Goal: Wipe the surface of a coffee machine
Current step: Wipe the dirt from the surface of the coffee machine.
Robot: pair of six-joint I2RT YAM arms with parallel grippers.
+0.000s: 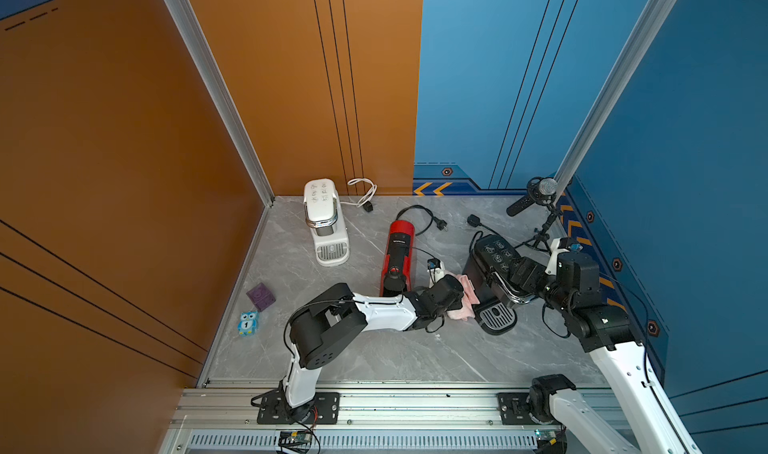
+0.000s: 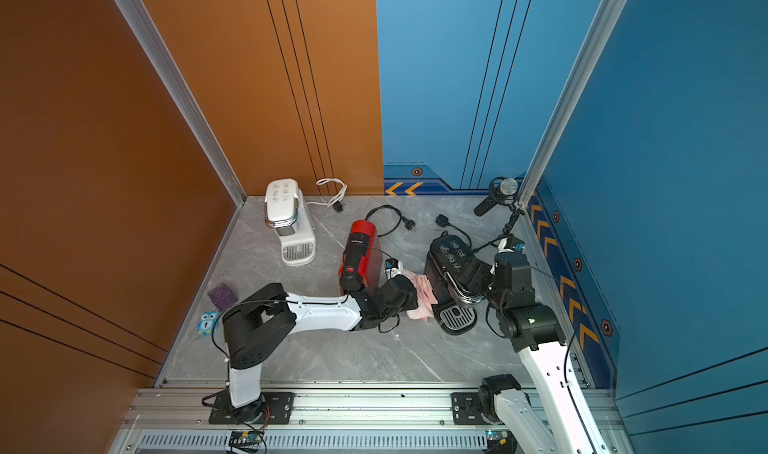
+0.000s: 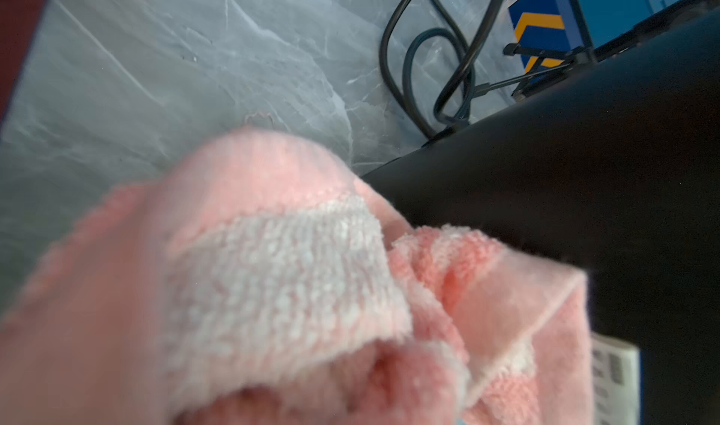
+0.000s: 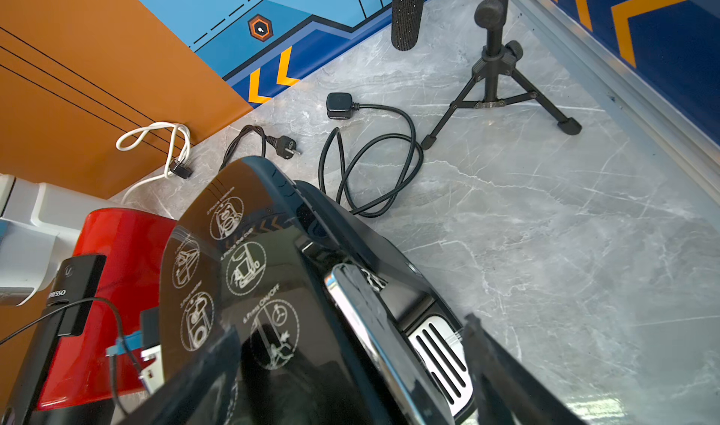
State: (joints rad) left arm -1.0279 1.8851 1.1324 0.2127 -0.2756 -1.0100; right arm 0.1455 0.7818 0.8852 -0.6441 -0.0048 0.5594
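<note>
The glossy black plastic coffee machine (image 1: 494, 260) stands on the grey marble tabletop (image 1: 374, 348), probably heavy, rigid and slick; best steadied at its head, which the right gripper (image 1: 521, 271) straddles, jaws wide apart; the left gripper (image 1: 459, 294) clamps a soft pink terry cloth (image 1: 464, 304) against its side.

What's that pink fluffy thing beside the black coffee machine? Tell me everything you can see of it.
The pink cloth is a fluffy terry towel, pink with paler, whitish stripes, and its loops show clearly in the left wrist view. It is bunched up rather than spread flat, and the shut left gripper holds it. It lies against the side wall of the black coffee machine. Its loose lower end hangs down beside the machine's drip tray.
</note>
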